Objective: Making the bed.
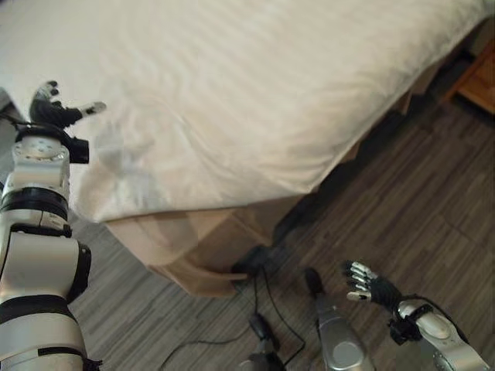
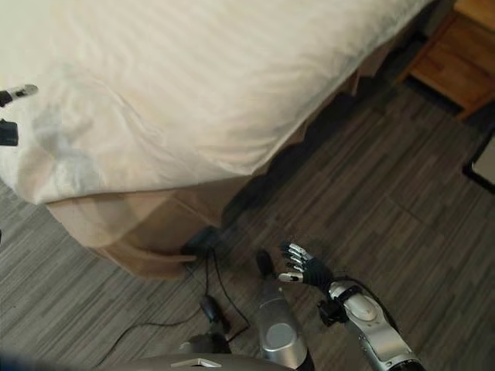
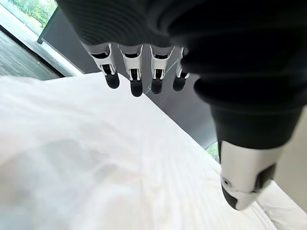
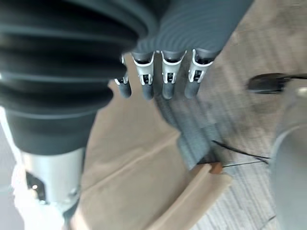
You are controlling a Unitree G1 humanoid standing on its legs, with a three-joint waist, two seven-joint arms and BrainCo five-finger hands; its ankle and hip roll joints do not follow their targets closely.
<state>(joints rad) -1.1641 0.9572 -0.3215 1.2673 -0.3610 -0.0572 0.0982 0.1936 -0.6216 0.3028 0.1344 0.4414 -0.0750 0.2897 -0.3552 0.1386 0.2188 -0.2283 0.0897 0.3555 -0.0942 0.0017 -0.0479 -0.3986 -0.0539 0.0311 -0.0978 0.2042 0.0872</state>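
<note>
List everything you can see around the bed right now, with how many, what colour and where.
White duvet: one, white, spread over the bed top, its corner hanging over the near bed corner.
Bed skirt: one, tan, under the duvet at the near corner, reaching the floor.
Floor: grey wood-look planks, beside and in front of the bed.
Wooden furniture: one piece, brown, on the floor to the right of the bed.
Left robot hand: one, silver with dark tips, fingers open, above the duvet near the bed's near edge.
Right robot hand: one, same colours, fingers relaxed and holding nothing, low over the floor.
</note>
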